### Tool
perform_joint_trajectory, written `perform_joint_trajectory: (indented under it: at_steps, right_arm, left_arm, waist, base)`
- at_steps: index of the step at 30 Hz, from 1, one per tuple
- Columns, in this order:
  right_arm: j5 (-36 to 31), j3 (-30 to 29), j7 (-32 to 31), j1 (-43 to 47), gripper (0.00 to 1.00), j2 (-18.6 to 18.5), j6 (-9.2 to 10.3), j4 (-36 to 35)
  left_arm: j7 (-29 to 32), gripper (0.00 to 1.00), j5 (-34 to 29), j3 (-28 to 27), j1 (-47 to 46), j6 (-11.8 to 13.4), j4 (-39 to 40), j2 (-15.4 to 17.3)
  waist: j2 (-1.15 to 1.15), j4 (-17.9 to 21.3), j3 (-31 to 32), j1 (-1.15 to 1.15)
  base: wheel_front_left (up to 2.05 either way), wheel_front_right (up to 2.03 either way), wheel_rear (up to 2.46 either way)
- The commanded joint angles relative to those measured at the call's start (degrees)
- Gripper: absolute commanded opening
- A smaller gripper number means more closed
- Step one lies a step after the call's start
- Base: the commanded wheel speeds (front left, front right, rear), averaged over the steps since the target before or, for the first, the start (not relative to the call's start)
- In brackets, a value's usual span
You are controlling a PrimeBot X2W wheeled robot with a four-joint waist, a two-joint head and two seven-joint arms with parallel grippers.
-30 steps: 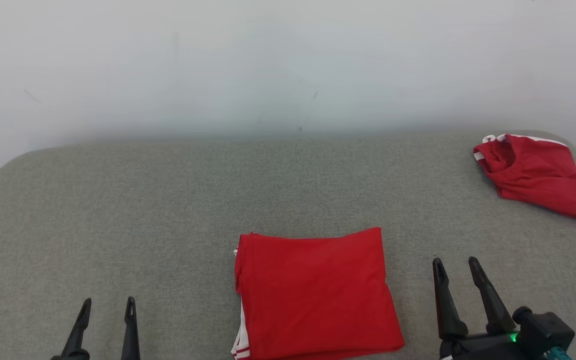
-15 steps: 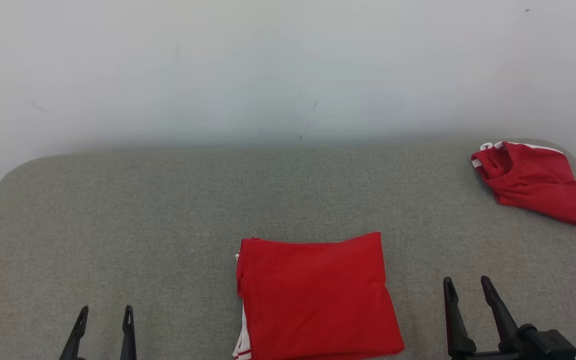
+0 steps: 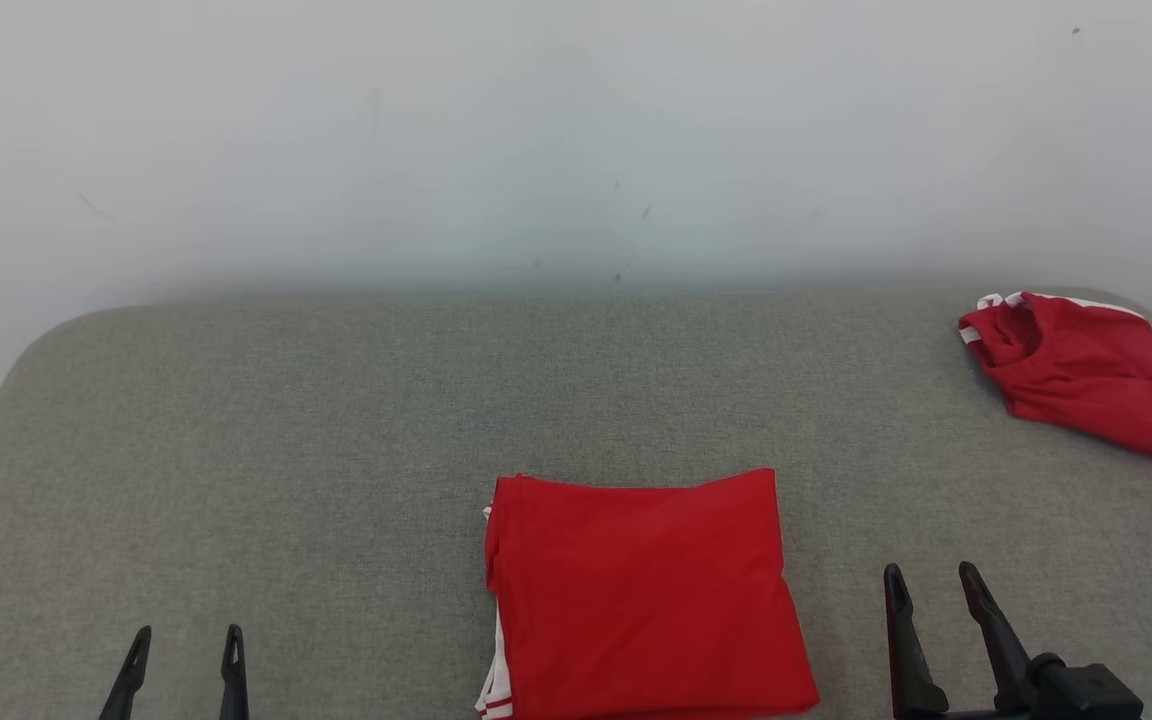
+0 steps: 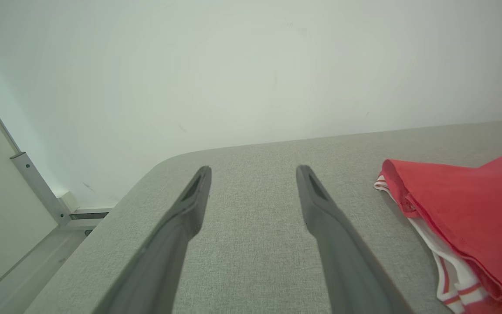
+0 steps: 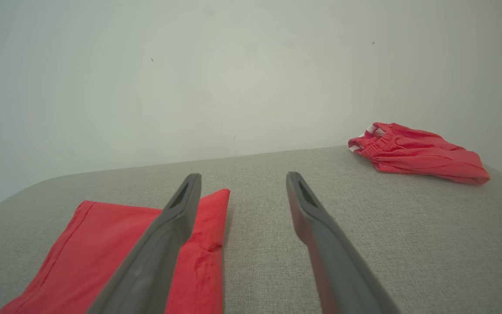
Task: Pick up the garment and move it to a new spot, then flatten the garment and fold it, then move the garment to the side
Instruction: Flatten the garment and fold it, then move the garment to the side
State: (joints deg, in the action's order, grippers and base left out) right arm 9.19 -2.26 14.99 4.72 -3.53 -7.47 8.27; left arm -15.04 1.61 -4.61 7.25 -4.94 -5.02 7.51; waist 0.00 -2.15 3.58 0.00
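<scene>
A red garment (image 3: 641,590) with white stripes at its left hem lies folded into a neat square at the near middle of the grey padded table (image 3: 336,450). My left gripper (image 3: 183,645) is open and empty, well to the left of it. My right gripper (image 3: 933,585) is open and empty too, just off its right edge. In the left wrist view my left gripper (image 4: 253,172) hovers over bare table, with the folded garment (image 4: 464,205) to its right. In the right wrist view my right gripper (image 5: 242,179) points past the folded garment's (image 5: 116,248) corner.
A second red garment (image 3: 1076,370) with white trim lies crumpled at the table's far right corner and appears again in the right wrist view (image 5: 416,152). A pale wall (image 3: 576,130) stands right behind the table. Past the table's rounded left end there is floor (image 4: 11,279).
The head camera has shifted, so the whole picture has slid down and a little right. Both grippers have drawn back toward the near edge, the right one more. Both garments lie as before.
</scene>
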Motion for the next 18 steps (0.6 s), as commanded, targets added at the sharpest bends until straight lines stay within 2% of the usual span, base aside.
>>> perform_joint_trajectory:
  at_steps: [1, 18]
  right_arm:
    - [-0.2, 0.0, 0.2, 0.4, 1.00, 0.3, 0.01, 0.2]
    - [-0.9, 0.5, 0.2, -0.2, 1.00, 0.4, 0.01, 2.1]
  left_arm:
    - [-0.2, 1.00, 0.2, -0.2, 0.9, 0.3, 0.3, 0.1]
    - [-0.2, 1.00, 0.6, 0.1, 1.1, 0.6, 0.0, 0.4]
  waist:
    - [0.00, -0.1, 0.0, 0.00]
    - [0.00, -0.3, 0.2, 0.00]
  base:
    - [0.00, 0.00, 0.00]
    - [0.00, 0.00, 0.00]
